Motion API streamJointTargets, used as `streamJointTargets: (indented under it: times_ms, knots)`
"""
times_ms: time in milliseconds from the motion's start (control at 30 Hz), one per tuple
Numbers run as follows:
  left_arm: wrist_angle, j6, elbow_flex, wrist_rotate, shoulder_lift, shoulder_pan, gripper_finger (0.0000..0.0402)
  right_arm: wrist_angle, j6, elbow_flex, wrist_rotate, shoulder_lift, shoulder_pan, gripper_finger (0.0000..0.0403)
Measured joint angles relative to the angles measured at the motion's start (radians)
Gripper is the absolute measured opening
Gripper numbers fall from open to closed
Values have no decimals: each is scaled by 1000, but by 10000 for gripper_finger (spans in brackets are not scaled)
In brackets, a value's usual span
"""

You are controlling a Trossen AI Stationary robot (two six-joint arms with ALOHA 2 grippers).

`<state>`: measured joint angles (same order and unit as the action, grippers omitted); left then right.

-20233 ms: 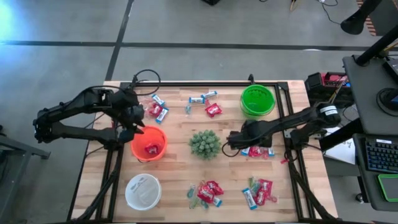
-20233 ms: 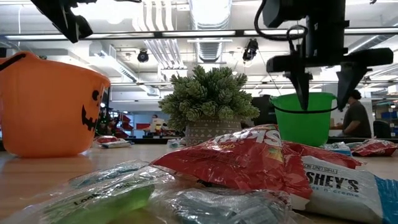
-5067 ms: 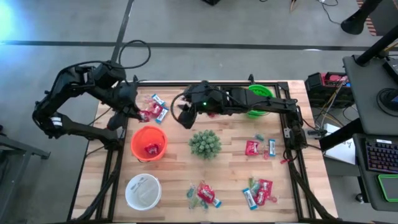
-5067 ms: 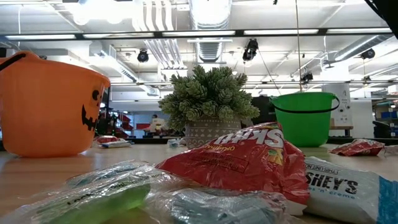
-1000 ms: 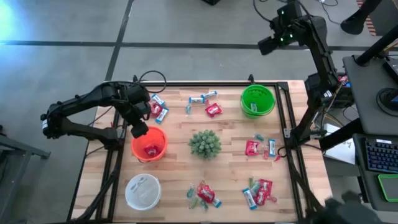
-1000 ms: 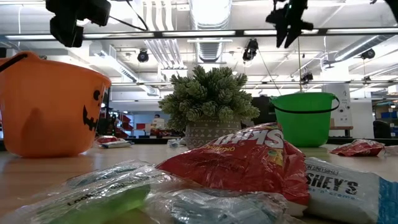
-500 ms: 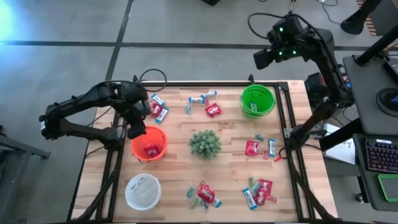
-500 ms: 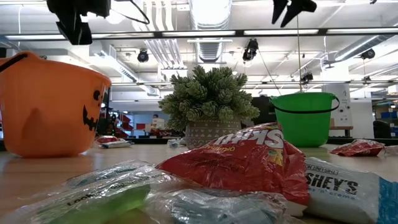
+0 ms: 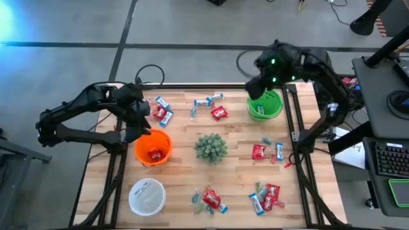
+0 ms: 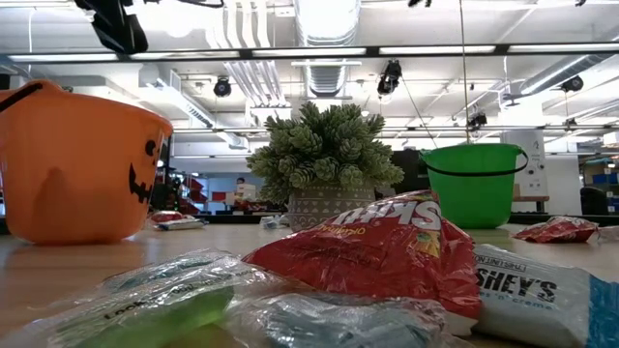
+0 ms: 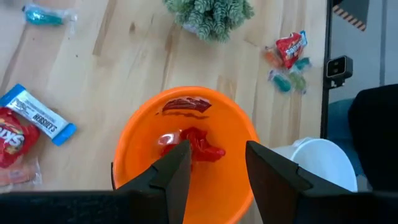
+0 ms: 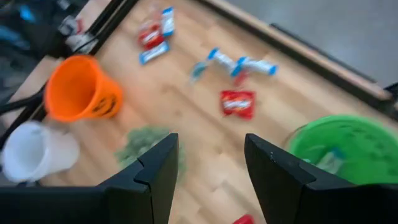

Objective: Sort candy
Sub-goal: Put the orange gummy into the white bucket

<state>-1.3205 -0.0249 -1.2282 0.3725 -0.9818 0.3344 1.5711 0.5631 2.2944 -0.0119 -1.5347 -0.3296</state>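
Observation:
The candy lies in small heaps on the wooden table: red packets and blue-and-white bars at the far left (image 9: 160, 112), bars (image 9: 208, 100) and a red packet (image 9: 219, 112) at the far middle, and heaps at the right (image 9: 265, 152) and near edge (image 9: 208, 198). My left gripper (image 11: 214, 177) hangs open over the orange bucket (image 9: 153, 145), in which red packets (image 11: 189, 143) lie. High over the far-left rim of the green bucket (image 9: 264, 103) my right gripper (image 12: 208, 183) is open. Nothing is between either pair of fingers.
A spiky green plant (image 9: 211, 147) stands at the table's middle. A white bucket (image 9: 147, 196) stands at the near left corner. Another candy heap (image 9: 265, 197) lies near the front right. A desk with a keyboard (image 9: 390, 153) stands beyond the right edge.
My right arm has swung in from beyond the table's far right corner, toward the left and near, and now hangs over the green bucket's far-left rim, still open. My left gripper has rolled about its own line and risen a little over the orange bucket.

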Motion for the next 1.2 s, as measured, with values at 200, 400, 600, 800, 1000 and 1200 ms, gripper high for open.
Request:
streamJointTargets:
  times_ms: [200,400,600,800,1000,1200]
  knots:
    - [0,28,0,0,2,0,136,0,113,0,21,-36,180,176]
    - [-2,58,0,-12,2,0,136,-18,202,0,39,-107,329,176]
    - [-4,61,0,-76,2,0,136,-93,223,0,39,-211,439,176]
    - [-4,69,0,-76,3,0,139,-254,202,1,49,-309,497,176]
    - [-5,69,0,-52,14,0,149,-366,198,2,29,-355,520,176]
    - [-9,72,0,12,29,0,150,-424,198,0,-45,-360,514,176]
